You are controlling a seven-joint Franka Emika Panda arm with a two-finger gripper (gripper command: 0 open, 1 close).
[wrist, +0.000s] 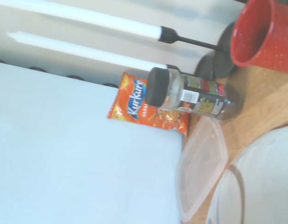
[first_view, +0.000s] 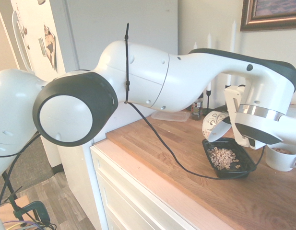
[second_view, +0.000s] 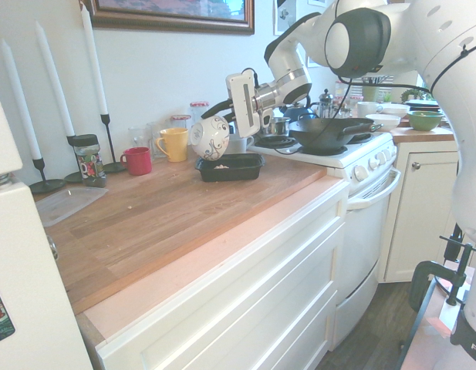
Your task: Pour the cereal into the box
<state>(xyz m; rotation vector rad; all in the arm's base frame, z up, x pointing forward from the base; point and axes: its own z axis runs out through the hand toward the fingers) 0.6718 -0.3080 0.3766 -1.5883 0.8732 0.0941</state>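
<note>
Nearest the lens, big white robot arm (first_view: 138,79) reaching across wooden countertop (second_view: 168,216). Gripper (second_view: 226,116) clenched on rim of white patterned ceramic bowl (second_view: 210,138), tipped on its side over shallow glossy black plastic tray (first_view: 229,158). Light-tan ring-shaped cereal pieces (first_view: 222,157) heaped inside tray. Red mug (second_view: 137,161), yellow mug (second_view: 173,144) behind.

A home kitchen: a wooden surface (second_view: 176,208) runs over white cabinet drawers (second_view: 245,308), with a white stove (second_view: 353,166) at its 3 o'clock end carrying a black pan (second_view: 330,132). Mugs (second_view: 173,144), candlesticks (second_view: 108,139) and a framed picture (second_view: 172,14) line the wall.
</note>
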